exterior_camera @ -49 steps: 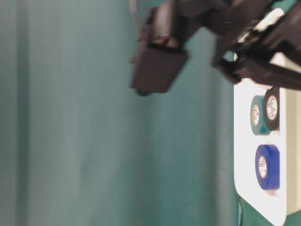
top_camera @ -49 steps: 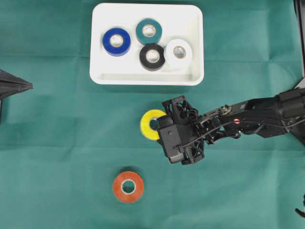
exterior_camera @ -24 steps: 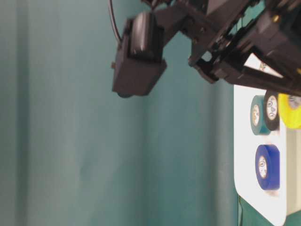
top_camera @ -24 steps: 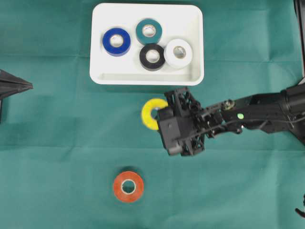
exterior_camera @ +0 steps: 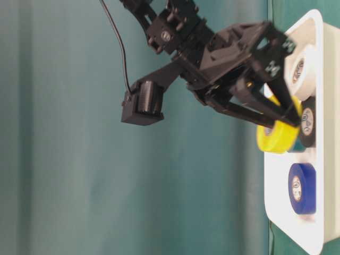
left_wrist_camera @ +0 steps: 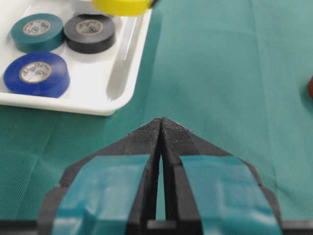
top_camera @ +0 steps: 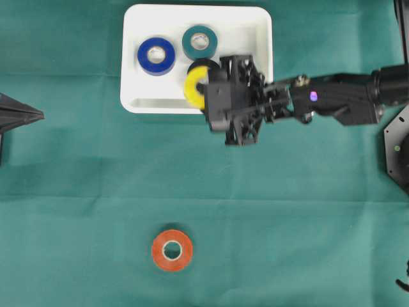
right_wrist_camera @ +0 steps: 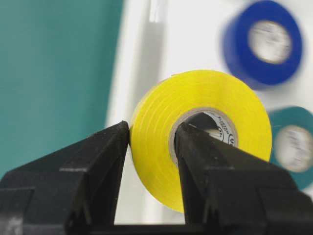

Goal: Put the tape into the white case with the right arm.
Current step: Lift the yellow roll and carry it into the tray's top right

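Note:
My right gripper (right_wrist_camera: 152,132) is shut on a yellow tape roll (right_wrist_camera: 161,147), one finger outside it and one through its core. In the overhead view the yellow tape (top_camera: 193,86) hangs over the near middle of the white case (top_camera: 131,102), with the right gripper (top_camera: 203,89) just right of it. From table level the tape (exterior_camera: 276,137) sits slightly above the case (exterior_camera: 276,212). An orange tape roll (top_camera: 172,250) lies flat on the green cloth, near the front. My left gripper (left_wrist_camera: 161,123) rests shut at the left edge, empty.
Inside the case lie a blue roll (top_camera: 156,55), a teal roll (top_camera: 199,41) and a black roll (top_camera: 203,62) partly under the yellow one. A white roll (exterior_camera: 300,71) lies in the case too, hidden under the arm in the overhead view.
The right arm has carried the yellow tape from above the cloth, back over the case's near rim. The left arm and the orange roll have not moved.

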Motion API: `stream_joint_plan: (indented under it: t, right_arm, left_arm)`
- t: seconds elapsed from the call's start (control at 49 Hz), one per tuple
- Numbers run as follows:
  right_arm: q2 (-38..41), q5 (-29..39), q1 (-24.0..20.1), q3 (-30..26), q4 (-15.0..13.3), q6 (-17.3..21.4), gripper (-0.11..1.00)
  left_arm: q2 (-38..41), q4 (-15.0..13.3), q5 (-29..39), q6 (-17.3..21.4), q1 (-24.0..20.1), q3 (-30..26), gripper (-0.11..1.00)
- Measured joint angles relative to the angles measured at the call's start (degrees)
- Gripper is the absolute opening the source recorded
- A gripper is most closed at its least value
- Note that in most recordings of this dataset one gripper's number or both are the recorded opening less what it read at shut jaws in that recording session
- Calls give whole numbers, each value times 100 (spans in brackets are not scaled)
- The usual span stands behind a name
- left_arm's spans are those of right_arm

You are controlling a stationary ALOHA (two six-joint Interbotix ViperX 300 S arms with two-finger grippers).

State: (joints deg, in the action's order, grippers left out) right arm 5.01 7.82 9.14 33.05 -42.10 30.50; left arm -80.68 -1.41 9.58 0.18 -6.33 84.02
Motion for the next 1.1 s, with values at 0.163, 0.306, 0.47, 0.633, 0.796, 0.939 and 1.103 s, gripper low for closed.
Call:
stream_joint_plan:
  t: [0.163,0.306,0.47,0.633,0.796,0.939,1.103]
  right_arm:
    - [0,-26,510,-26,-70,0,3]
    - [0,-149,967,-35,-79,-9,3]
    - [0,-404,1230,-35,-79,-9,3]
    - [0,-483,1239,0,-79,0,3]
    - [0,-246,1283,132,-79,9,3]
    - [0,44,1354,193,-79,9,3]
    - [0,176,1362,193,-79,18,3]
  left_arm:
    - [0,0,0,0,0,0,1]
    - [0,0,0,0,0,0,1]
    - [0,0,-9,0,0,0,1]
    - [0,9,-9,-9,0,0,1]
    - [0,0,-9,0,0,0,1]
    - [0,0,0,0,0,0,1]
    - [0,0,-9,0,0,0,1]
